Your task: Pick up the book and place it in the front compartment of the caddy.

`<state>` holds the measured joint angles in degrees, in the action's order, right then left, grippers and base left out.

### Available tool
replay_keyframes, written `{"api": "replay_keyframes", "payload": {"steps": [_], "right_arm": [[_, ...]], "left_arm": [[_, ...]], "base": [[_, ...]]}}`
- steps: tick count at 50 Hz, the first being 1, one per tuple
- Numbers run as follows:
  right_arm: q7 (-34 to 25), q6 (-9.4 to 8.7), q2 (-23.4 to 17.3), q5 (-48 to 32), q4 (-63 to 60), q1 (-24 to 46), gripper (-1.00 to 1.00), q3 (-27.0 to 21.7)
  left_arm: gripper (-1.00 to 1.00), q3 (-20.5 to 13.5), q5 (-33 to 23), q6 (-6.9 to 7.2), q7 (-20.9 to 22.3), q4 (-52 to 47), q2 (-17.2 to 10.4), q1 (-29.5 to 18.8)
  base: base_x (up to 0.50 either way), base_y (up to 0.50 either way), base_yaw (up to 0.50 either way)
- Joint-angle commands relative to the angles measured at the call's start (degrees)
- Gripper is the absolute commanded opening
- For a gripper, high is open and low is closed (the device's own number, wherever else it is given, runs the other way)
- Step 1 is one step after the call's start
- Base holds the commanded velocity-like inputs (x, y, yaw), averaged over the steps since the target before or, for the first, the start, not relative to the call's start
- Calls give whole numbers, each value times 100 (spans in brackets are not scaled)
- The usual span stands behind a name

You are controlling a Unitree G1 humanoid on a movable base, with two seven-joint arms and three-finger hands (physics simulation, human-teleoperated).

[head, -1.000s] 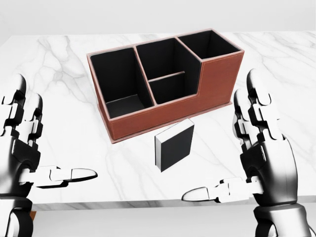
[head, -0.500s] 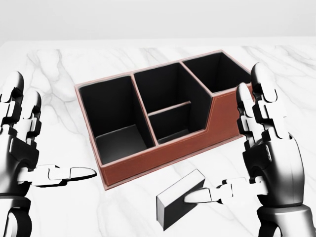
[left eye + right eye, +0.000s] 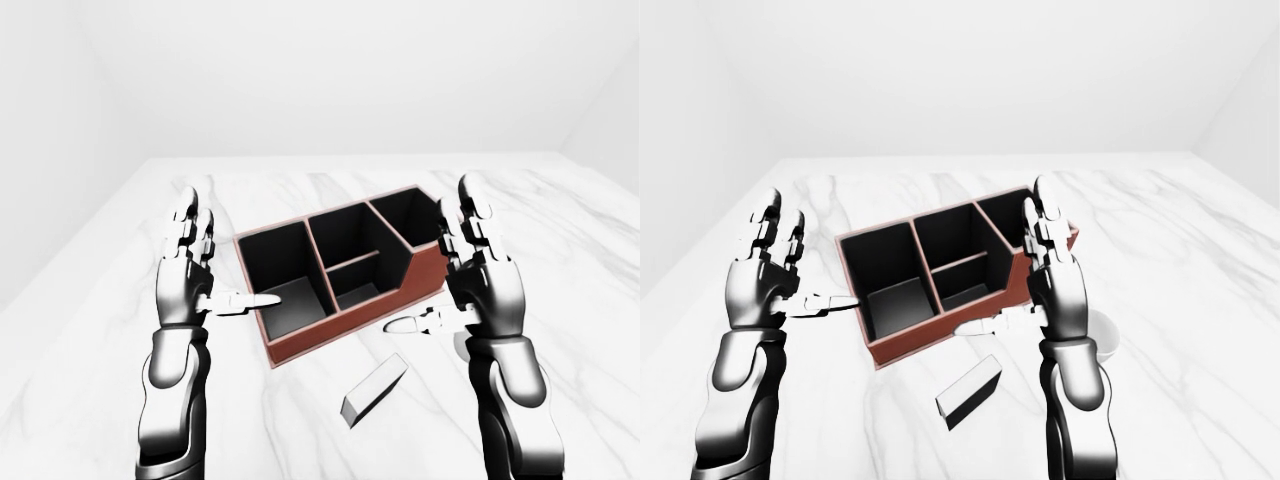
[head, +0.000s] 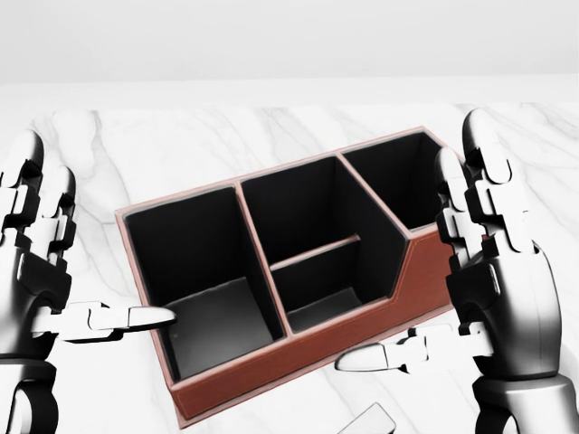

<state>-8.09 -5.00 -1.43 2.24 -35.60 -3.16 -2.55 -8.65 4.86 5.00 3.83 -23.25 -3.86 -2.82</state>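
Observation:
The brown caddy (image 3: 330,332) with black, empty compartments stands on the white marble table (image 3: 560,230). The book (image 3: 373,390), dark with a pale page edge, stands on its edge on the table just below the caddy in the eye views. In the head view only its corner (image 4: 369,423) shows at the bottom edge. My left hand (image 3: 225,258) is open, held up left of the caddy, thumb pointing over its left compartment. My right hand (image 3: 430,262) is open, held up at the caddy's right end, above and right of the book. Neither hand touches anything.
A white round object (image 3: 1104,336) sits on the table partly hidden behind my right hand. The table's left edge (image 3: 110,215) runs beside my left arm. Plain white walls stand beyond the table.
The whole head view has shifted: caddy and book slid down the picture, and the book is now almost out at the bottom edge. Both hands keep their open pose and place in view.

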Motion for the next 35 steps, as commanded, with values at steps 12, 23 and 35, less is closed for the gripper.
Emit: {"api": "replay_keyframes", "payload": {"steps": [12, 23, 35], "right_arm": [[-8, 0, 2, -171, -160, 4, 100, 84], [-8, 0, -17, -331, -188, 35, 100, 66], [-136, 0, -110, -907, -377, 95, 100, 30]], "left_arm": [[95, -11, 5, 0, -5, 0, -8, -8], [95, -21, 9, 0, -3, 6, -15, -20], [95, -25, 9, 0, -5, -2, -19, -15]], "base": [[0, 0, 0], [0, 0, 0], [0, 0, 0]]}}
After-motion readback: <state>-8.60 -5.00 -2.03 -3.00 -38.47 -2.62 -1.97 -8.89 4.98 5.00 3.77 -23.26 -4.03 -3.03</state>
